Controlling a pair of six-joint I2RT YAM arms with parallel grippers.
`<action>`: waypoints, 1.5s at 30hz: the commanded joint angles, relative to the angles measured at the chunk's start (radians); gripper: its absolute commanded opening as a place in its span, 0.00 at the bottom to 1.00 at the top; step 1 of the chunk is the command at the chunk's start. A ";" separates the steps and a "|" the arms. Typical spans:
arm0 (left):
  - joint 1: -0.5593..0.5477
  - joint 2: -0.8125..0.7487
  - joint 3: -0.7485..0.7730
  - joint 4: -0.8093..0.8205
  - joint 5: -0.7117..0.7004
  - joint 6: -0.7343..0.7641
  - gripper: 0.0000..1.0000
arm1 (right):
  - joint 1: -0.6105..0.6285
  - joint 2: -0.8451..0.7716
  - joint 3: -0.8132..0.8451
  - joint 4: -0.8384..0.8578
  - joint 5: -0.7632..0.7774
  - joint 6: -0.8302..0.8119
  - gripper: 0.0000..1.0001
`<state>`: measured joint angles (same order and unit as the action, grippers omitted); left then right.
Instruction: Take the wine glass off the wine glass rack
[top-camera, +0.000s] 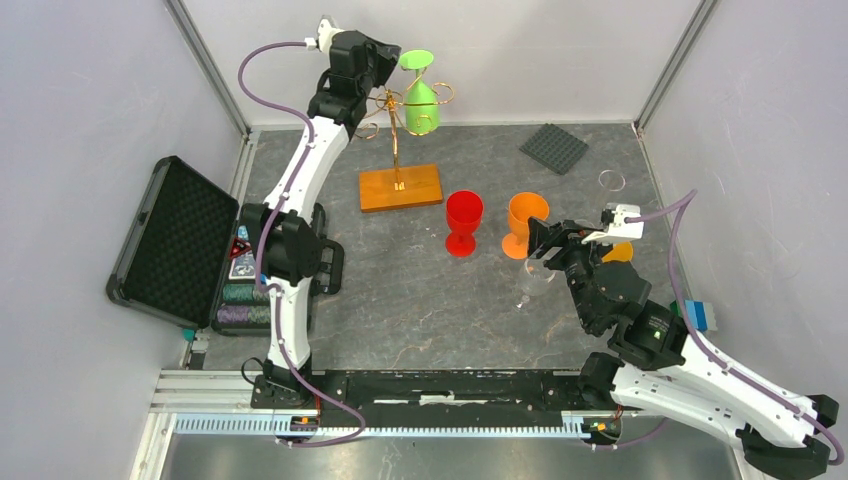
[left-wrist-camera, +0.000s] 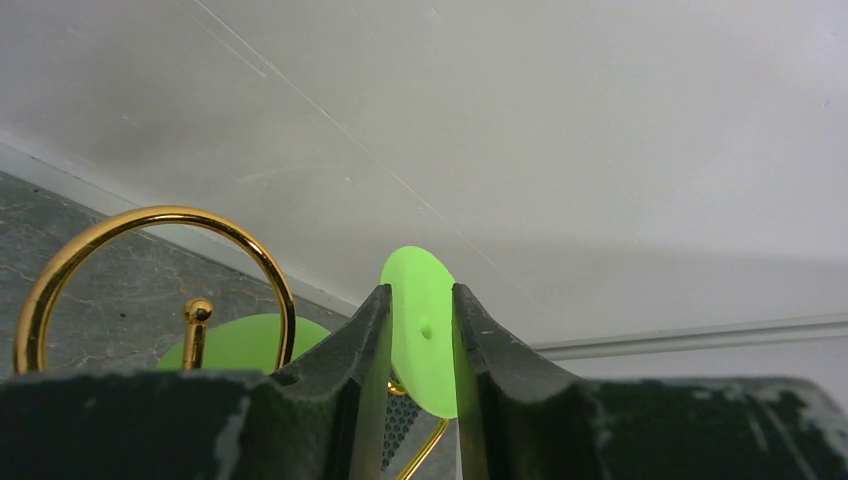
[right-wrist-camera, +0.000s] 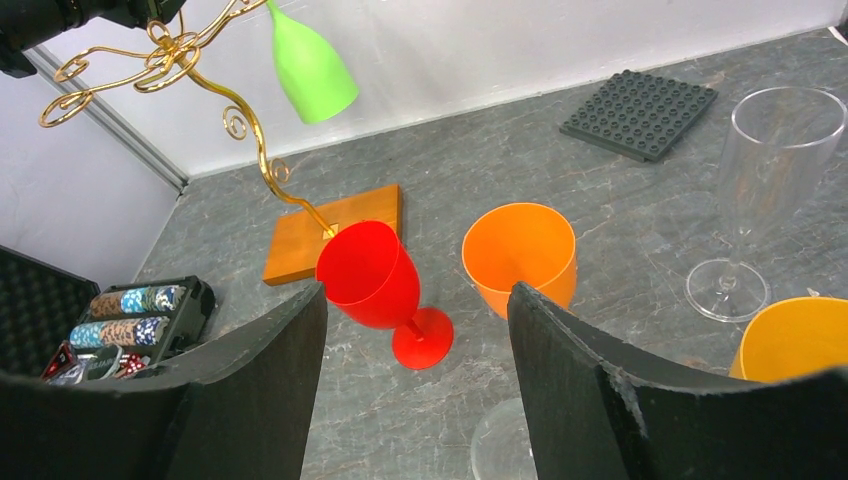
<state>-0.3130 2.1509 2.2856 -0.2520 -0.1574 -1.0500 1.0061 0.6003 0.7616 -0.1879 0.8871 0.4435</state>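
The left arm stretches to the far edge of the worktop, where the left gripper (top-camera: 391, 63) meets the round foot of a green wine glass (top-camera: 422, 104). The glass hangs upside down from the gold rack (top-camera: 397, 150), whose wooden base (top-camera: 401, 187) lies just inside the far edge. Near the middle stand a red goblet (top-camera: 464, 221) and an orange goblet (top-camera: 525, 222), side by side. The right gripper (top-camera: 538, 242) hovers well above the table. A grey studded plate (top-camera: 553, 147) lies near the far right corner, and an open black case (top-camera: 170, 240) lies at the left edge.
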 joint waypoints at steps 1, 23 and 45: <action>-0.017 -0.046 0.026 -0.005 -0.059 0.086 0.34 | 0.004 -0.007 -0.008 0.037 0.020 -0.014 0.71; -0.027 -0.004 0.060 -0.035 -0.026 0.073 0.29 | 0.005 -0.015 -0.017 0.043 0.026 -0.013 0.71; -0.027 0.021 0.074 -0.029 0.020 0.079 0.33 | 0.005 -0.015 -0.022 0.043 0.029 -0.005 0.70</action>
<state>-0.3382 2.1574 2.3142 -0.3061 -0.1471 -0.9752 1.0061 0.5900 0.7418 -0.1730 0.8989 0.4408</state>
